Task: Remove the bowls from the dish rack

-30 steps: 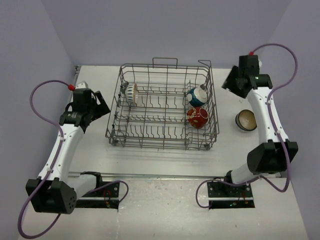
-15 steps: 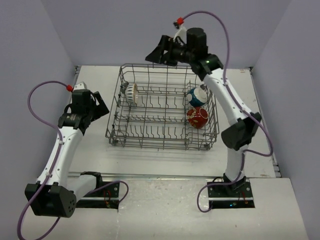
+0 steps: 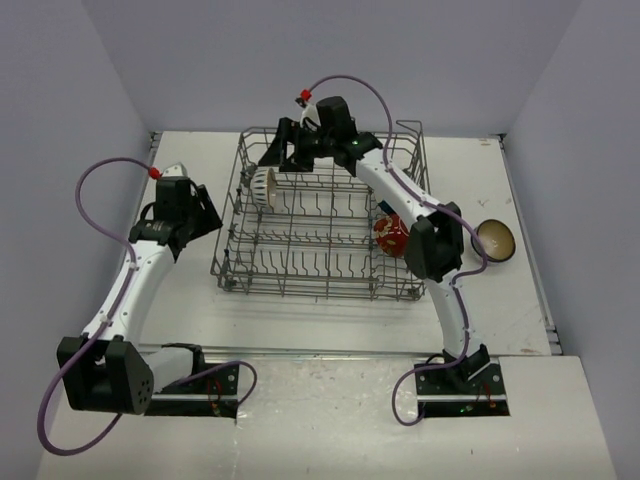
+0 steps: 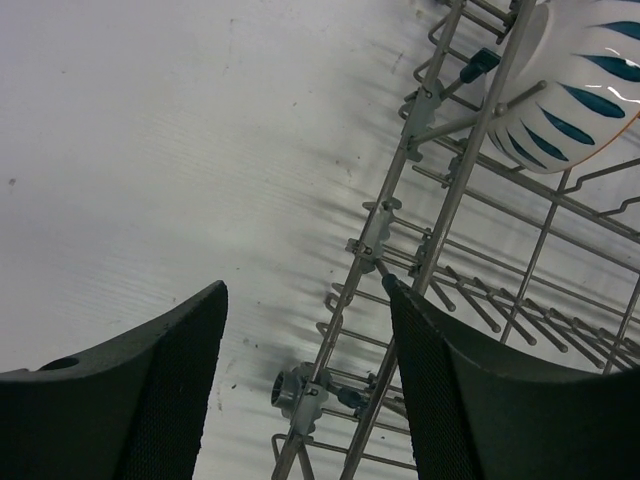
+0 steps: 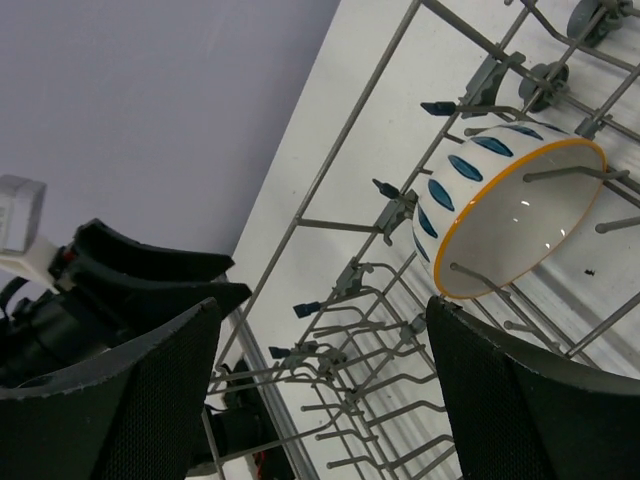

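Brown bowl (image 3: 495, 240) out, on table (image 3: 330, 320) right of rack (image 3: 300, 270). Striped bowl (image 3: 262, 186), rack's far-left corner, and red bowl (image 3: 392, 237), right side, not yet out. Right claw (image 3: 276, 158) open, empty, over striped bowl; left claw (image 3: 200, 212) open, empty.

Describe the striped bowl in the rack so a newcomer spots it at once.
Find the big grey wire dish rack. In its far left corner one bowl stands on edge. It is white with dark blue stripes and an orange rim; the red patterned bowl sits at the rack's right.
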You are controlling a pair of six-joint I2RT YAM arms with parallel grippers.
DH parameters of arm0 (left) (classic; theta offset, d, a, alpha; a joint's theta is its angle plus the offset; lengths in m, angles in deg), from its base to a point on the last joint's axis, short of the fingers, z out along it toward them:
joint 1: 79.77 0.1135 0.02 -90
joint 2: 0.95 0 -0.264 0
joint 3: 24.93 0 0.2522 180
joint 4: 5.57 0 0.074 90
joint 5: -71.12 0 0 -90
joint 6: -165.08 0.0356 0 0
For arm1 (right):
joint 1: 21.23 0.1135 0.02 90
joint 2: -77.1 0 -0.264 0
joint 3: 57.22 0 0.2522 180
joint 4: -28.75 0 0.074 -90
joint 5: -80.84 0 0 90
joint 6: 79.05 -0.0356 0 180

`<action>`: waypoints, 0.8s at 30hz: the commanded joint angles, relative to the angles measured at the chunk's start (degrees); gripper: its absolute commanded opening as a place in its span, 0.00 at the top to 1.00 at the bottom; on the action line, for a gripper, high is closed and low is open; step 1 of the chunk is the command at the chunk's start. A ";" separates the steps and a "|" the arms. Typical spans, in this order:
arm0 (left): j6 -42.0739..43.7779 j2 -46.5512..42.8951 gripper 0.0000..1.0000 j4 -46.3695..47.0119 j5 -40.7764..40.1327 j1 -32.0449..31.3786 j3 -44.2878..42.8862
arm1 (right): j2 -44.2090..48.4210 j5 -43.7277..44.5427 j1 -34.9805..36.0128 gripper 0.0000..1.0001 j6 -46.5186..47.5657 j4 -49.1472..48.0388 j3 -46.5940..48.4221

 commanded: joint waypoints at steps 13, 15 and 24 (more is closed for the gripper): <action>1.29 1.87 0.30 7.37 -0.32 -2.34 -0.04 | -2.39 -0.16 0.27 0.16 -2.24 -4.08 1.52; 1.20 0.72 0.30 7.20 -1.13 -2.42 -0.31 | -2.56 0.02 0.27 0.16 -1.98 -3.64 1.60; 1.38 -2.98 0.26 9.04 -0.17 -2.69 -1.98 | -4.58 0.28 0.27 0.16 -4.52 -3.99 1.34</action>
